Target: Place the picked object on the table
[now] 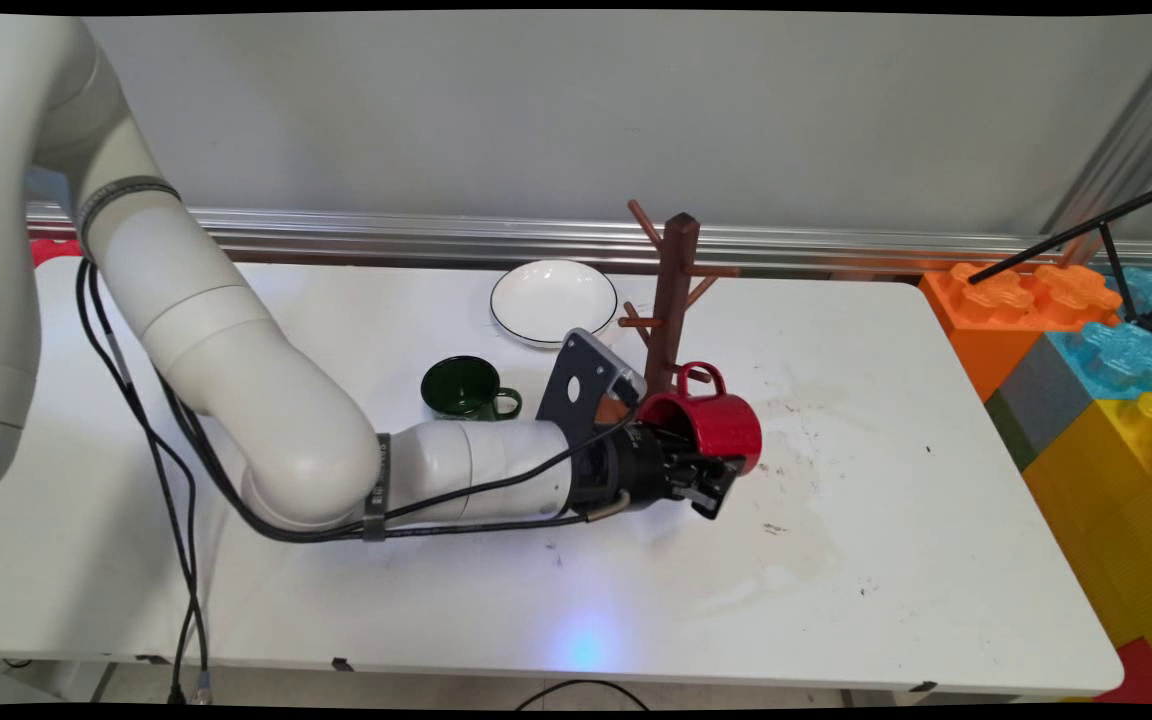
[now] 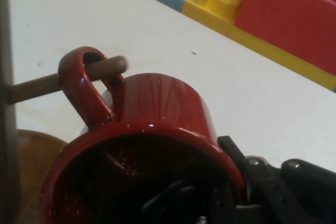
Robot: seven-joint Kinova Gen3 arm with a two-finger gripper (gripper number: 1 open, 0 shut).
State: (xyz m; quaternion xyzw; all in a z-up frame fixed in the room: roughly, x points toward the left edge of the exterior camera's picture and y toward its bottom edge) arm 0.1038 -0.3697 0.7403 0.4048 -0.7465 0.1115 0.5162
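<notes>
- The gripper (image 1: 706, 480) is pinching the red mug's (image 1: 714, 425) wall, one finger inside the cup and one outside along the rim, as the hand view is showing.
- The mug is lying on its side in the grasp, mouth facing back toward the wrist, just in front of the wooden mug tree (image 1: 674, 300) and low beside its trunk.
- The mug's handle (image 2: 86, 85) is pointing up and is sitting threaded over a lower peg (image 2: 63, 80) of the mug tree; the peg tip is showing through the loop in the hand view.
- The mug is looking clear of the white table (image 1: 886, 560), though the gap is hard to judge.
- Risk, as a judgement: the peg is only just passing through the handle, so a sideways pull could be slipping it off or tipping the mug tree over.
- Risk: a one-wall pinch on glazed ceramic could be letting the mug rotate or slide if the peg is pushing against it.
- A green mug (image 1: 466, 388) is standing upright left of the mug tree, just behind the arm's forearm, not touching anything.
- A white plate (image 1: 553, 300) is lying behind and left of the mug tree, near the table's far edge.
- Big coloured blocks (image 1: 1096, 360) are stacking well to the right of the mug tree, off the table's end.
</notes>
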